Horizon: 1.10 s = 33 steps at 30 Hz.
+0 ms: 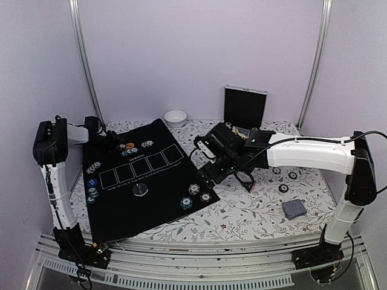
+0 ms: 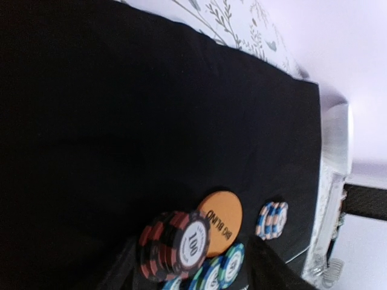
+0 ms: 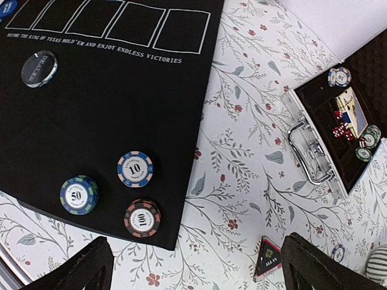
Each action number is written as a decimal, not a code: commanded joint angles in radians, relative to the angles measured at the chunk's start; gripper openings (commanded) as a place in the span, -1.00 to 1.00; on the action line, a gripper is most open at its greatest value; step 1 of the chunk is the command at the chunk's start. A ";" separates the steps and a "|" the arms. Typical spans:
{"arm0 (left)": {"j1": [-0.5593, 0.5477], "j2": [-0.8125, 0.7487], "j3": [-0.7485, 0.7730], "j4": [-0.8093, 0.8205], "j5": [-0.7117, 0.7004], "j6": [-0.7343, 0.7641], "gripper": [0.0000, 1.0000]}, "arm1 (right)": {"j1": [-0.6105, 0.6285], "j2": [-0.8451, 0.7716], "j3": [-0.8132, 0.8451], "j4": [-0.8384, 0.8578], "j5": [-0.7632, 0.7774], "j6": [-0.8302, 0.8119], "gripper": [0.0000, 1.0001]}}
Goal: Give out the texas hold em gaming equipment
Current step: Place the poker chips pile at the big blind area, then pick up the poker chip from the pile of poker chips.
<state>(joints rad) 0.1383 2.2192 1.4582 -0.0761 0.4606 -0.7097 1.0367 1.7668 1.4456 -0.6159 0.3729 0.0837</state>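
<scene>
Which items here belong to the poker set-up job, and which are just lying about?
Part of the job: poker chips, dealer button, Big Blind button, All In marker, card deck, open case.

Just lying about: white bowl.

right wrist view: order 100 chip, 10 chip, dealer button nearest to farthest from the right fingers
1. 100 chip, mat's near edge, by the right fingers.
2. 10 chip, just beyond it.
3. dealer button, far up-left on the mat.
</scene>
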 commanded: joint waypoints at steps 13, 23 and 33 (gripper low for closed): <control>-0.131 -0.209 0.052 -0.320 -0.485 0.236 0.93 | -0.594 -0.178 -0.299 -0.190 -0.212 0.292 0.98; -0.214 -0.493 -0.150 -0.234 -0.425 0.269 0.93 | -0.814 -0.201 -0.513 -0.054 -0.370 0.288 0.27; -0.214 -0.568 -0.182 -0.225 -0.438 0.300 0.93 | -0.816 -0.105 -0.488 -0.032 -0.348 0.274 0.34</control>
<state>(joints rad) -0.0769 1.6791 1.2804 -0.3187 0.0204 -0.4335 0.2241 1.6196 0.9379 -0.6701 0.0227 0.3637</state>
